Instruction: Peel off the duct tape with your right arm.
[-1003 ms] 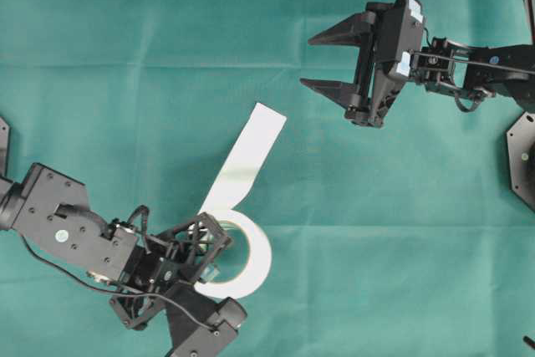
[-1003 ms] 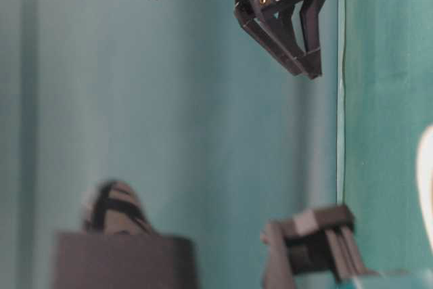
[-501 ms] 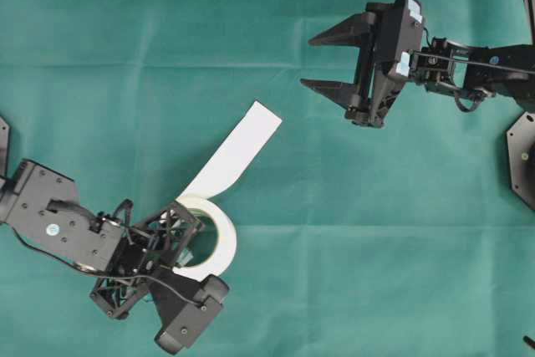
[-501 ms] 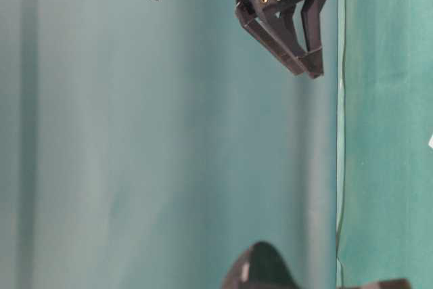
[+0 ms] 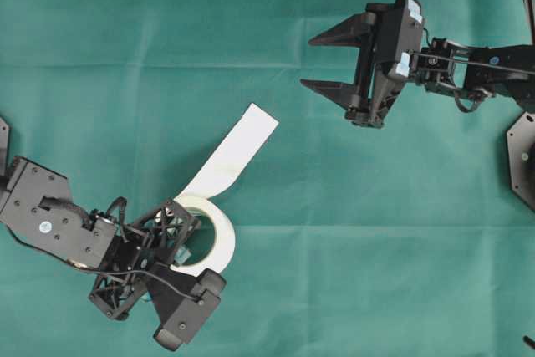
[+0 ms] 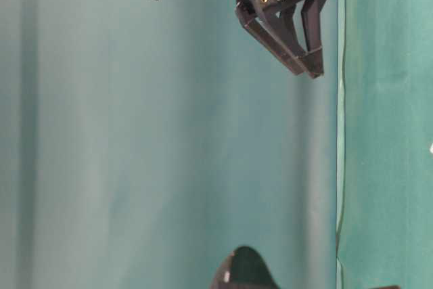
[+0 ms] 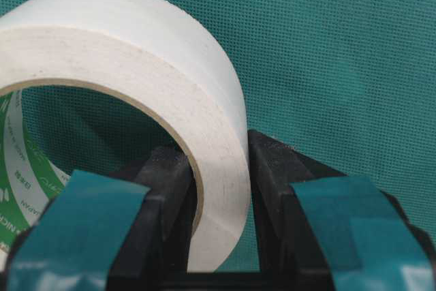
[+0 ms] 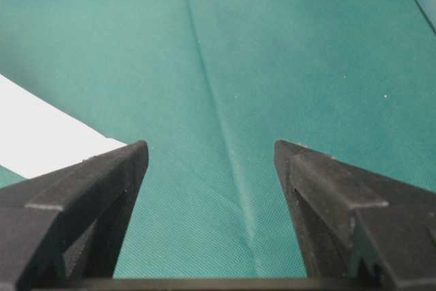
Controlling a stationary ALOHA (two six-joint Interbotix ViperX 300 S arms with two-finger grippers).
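From my left wrist view I can make out green lettering printed sideways on the pale inner core of the duct tape; "JAPAN" is readable, with a fragment like "NICO" cut off at the edge. The rest is too small for me to read.

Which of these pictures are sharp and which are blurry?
Overhead view: evenly lit and sharp, the duct tape crisp. Table-level view: a dark blurred shape sits out of focus at the bottom. Left wrist view: the teal-padded fingers look soft, the roll's edge sharp.
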